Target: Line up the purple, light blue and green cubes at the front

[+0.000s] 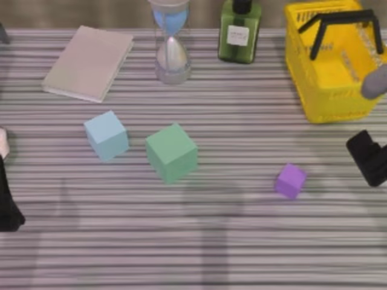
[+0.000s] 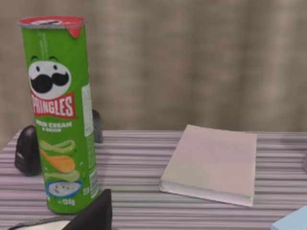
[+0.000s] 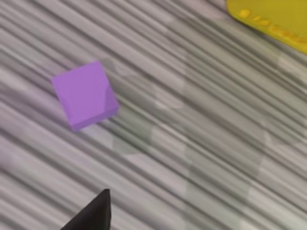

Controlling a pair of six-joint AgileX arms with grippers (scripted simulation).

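The purple cube (image 1: 291, 180) sits on the striped table (image 1: 242, 241) right of centre, well apart from the other two. The green cube (image 1: 172, 152) lies near the middle, with the light blue cube (image 1: 106, 134) just beside it on the left, not touching.

The right gripper (image 1: 367, 156) hangs over the right edge, near the purple cube and in front of a yellow basket (image 1: 314, 90); whether its fingers are apart or together cannot be told. The left gripper (image 1: 7, 199) is parked at the left edge, its fingers equally unreadable.

Along the back stand a pale book (image 1: 88, 63), an hourglass (image 1: 172, 45) and a green bottle (image 1: 239, 30) whose white label is illegible. The left wrist view shows a green can (image 2: 60, 115) reading "PRINGLES" and "SOUR CREAM & ONION".
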